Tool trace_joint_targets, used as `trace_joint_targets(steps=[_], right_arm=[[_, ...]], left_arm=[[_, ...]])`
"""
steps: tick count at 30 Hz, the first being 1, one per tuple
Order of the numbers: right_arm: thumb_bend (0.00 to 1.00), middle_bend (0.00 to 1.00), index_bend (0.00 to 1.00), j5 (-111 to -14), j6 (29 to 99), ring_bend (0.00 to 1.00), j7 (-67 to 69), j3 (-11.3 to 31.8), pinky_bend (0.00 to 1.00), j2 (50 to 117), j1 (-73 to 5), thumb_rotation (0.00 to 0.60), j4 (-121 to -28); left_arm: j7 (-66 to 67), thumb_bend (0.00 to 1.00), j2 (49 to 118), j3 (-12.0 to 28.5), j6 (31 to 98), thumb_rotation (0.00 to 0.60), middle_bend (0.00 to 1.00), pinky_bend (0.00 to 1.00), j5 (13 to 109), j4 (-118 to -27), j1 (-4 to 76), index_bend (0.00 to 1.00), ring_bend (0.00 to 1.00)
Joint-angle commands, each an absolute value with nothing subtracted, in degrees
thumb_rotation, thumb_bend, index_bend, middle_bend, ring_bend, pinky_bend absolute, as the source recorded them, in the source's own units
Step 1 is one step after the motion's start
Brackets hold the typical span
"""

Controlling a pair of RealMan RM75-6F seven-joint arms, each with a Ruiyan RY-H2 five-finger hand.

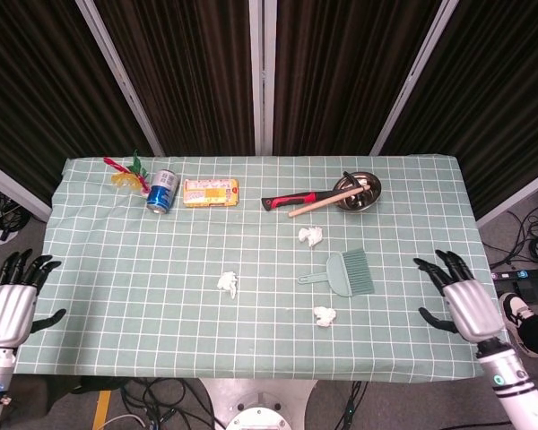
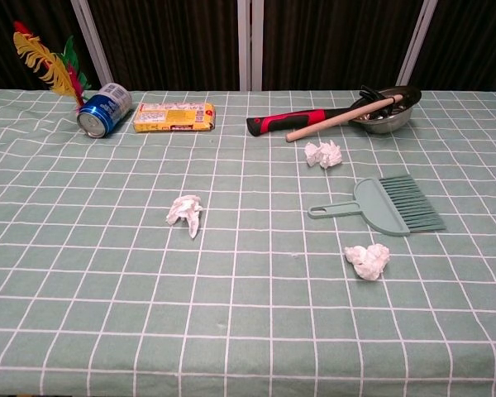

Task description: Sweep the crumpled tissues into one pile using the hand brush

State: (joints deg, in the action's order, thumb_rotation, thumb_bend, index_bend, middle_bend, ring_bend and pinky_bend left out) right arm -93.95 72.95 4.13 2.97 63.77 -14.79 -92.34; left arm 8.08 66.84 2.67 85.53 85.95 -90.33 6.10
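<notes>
the teal hand brush (image 1: 349, 272) lies on the counter (image 1: 117, 269) between three separate crumpled tissues (image 1: 228, 283), both the left hand (image 1: 7, 305) and right hand (image 1: 462, 296) spread and empty, no label legible.

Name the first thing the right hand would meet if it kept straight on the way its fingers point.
Probably the metal bowl: the right hand points up-left over the table, toward it. Height is unclear.
</notes>
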Motion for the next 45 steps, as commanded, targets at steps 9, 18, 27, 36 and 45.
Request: trace_joint_targets(steps=[9,18,27,36,45], right_arm=[[0.16,0.35,0.29,-86.2,48.8,0.00,-1.1,8.9,0.05,81.3,-34.8,0.600,-82.4],[0.16,0.35,0.32,-82.2,46.9,0.00,-7.5,9.1,0.05,91.1,-38.8,0.600,-73.5],[0.16,0.40,0.37,-82.5,51.1,0.03,-12.8,7.2,0.05,96.5,-38.8,0.600,-67.8],[0.20,0.44,0.42,-82.1,53.8,0.06,-16.2,5.8,0.05,100.0,-37.9,0.600,-64.8],[0.22,0.44,0.44,-81.6,54.1,0.06,-16.7,5.3,0.05,101.1,-37.9,0.600,-62.9]], left_arm=[[7.4,0.00,66.4,2.1,85.8,0.600,0.16,0.07,86.2,-90.7,5.6,0.21,0.05],[6.2,0.00,66.3,1.9,85.3,0.600,0.16,0.07,86.0,-90.6,5.5,0.21,0.05],[5.5,0.00,66.8,2.0,84.8,0.600,0.16,0.07,86.0,-89.9,5.8,0.21,0.05],[4.4,0.00,67.3,1.8,85.0,0.600,0.16,0.07,86.2,-88.9,5.6,0.21,0.05],[3.5,0.00,67.7,1.6,85.1,0.600,0.16,0.07,86.1,-88.2,5.3,0.21,0.05]])
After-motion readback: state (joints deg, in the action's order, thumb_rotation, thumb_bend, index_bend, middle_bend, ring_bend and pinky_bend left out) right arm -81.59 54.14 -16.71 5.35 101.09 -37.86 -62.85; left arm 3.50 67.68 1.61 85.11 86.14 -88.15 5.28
